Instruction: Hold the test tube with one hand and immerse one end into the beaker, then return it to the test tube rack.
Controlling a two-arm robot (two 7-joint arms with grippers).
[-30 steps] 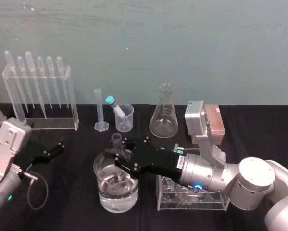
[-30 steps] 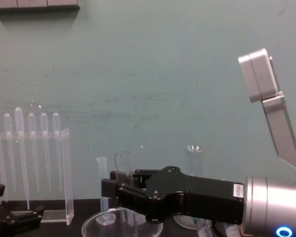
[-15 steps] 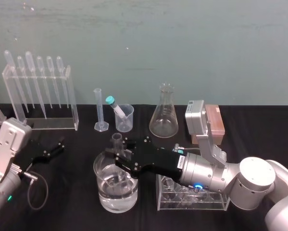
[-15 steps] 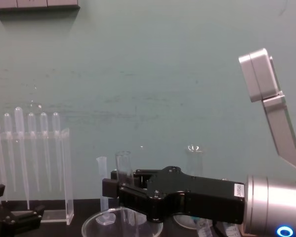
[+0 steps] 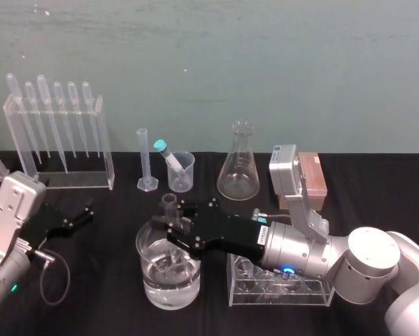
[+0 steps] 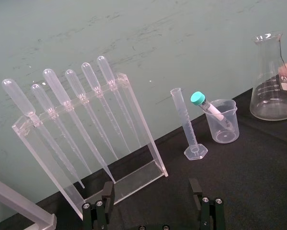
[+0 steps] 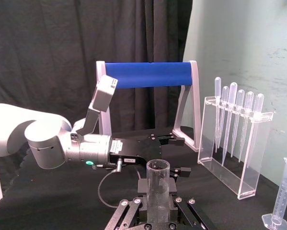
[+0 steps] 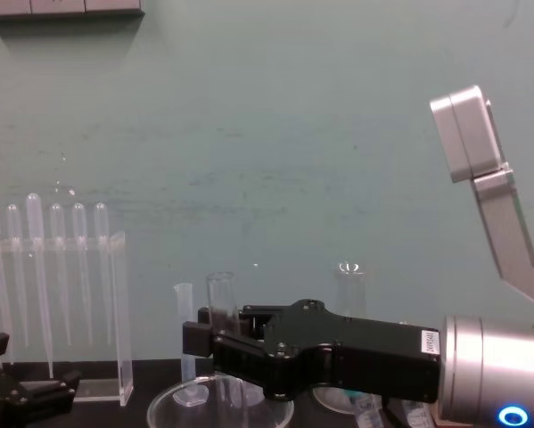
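Your right pincer (image 5: 173,229) is reaching leftward, low over the worktop (image 5: 104,308). It is clamped on the test tube (image 5: 169,204), which it holds upright. The head view shows the tube's lower part going down inside the rim of the wide glass dish (image 5: 157,290) with water in it, though you cannot tell how deep the tip sits. The small beaker (image 5: 182,171) stands well apart, farther back between the graduated cylinder (image 5: 144,159) and the conical flask (image 5: 238,164), with a teal-capped tube (image 5: 166,152) leaning in it. The test tube rack (image 5: 251,297) sits just right of the dish, under your right arm.

The chest view adds the side profile: the tube's (image 8: 220,299) open mouth stands above the black fingers (image 8: 195,337). The right wrist view looks along the pincer (image 7: 157,213) and shows the tube (image 7: 158,184) gripped from both sides. It also shows a blue-barred frame (image 7: 148,74) beyond your left arm.

Your left pincer (image 5: 83,212) lies idle at the near left. The left wrist view shows its fingers (image 6: 99,211) spread apart, pointing at the pipette rack (image 6: 133,103).

Against half a second ago, almost nothing has changed: the tube, the right pincer and the left arm are all in the same places.
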